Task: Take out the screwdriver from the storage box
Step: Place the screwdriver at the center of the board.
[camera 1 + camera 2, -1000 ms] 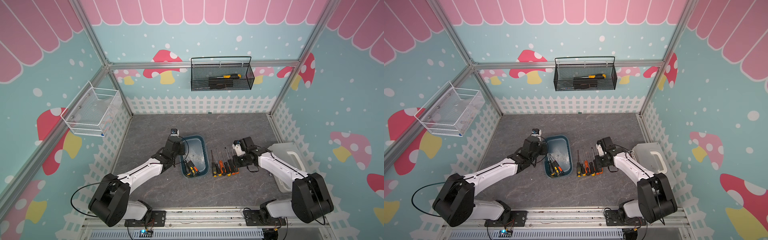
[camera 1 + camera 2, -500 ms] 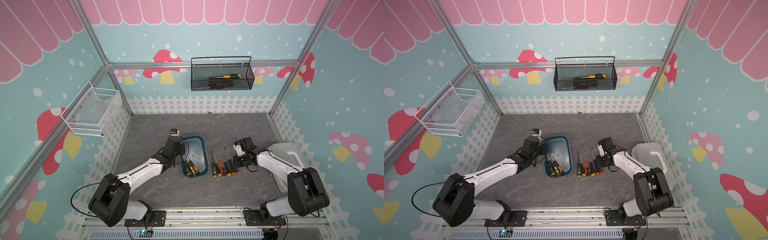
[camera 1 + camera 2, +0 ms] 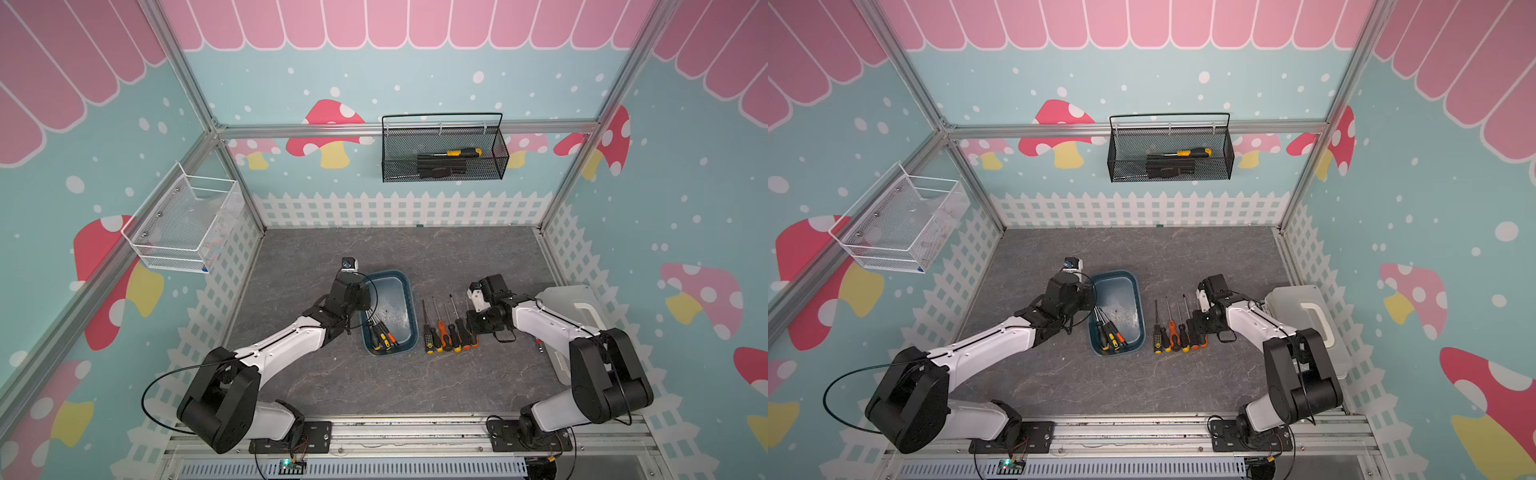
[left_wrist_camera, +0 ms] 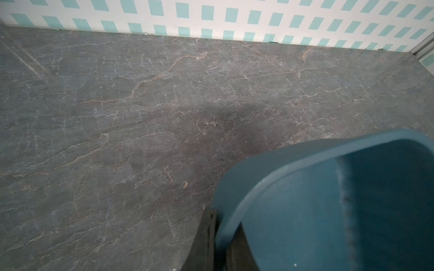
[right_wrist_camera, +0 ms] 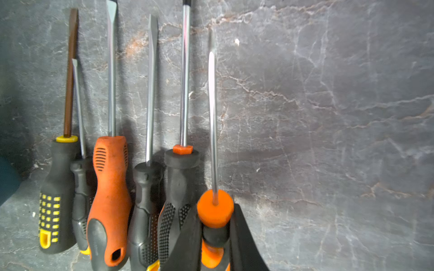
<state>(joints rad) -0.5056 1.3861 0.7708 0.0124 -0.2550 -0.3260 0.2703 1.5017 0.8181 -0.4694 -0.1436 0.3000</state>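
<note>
The dark teal storage box [image 3: 395, 297] [image 3: 1121, 297] sits mid-table in both top views. Screwdrivers [image 3: 382, 334] [image 3: 1109, 334] with black, yellow and orange handles lie in its near left corner. My left gripper [image 4: 220, 234] is shut on the storage box's left rim [image 4: 258, 178], one finger outside the wall and one inside. To the box's right, several screwdrivers [image 3: 442, 332] [image 5: 110, 187] lie in a row on the table, shafts pointing away. My right gripper [image 5: 215, 225] [image 3: 473, 328] is shut on the orange-and-black screwdriver [image 5: 215, 208] at the row's right end.
A black wire basket [image 3: 444, 166] on the back wall holds a yellow-handled screwdriver. A white mesh basket [image 3: 187, 224] hangs on the left wall. A whitish case with a handle [image 3: 577, 307] lies at the right edge, behind my right arm. Picket-fence walls enclose the grey table.
The right arm's rear links have shifted a little; its gripper stays at the row's right end with the same screwdriver. The left arm and the box have not moved.
</note>
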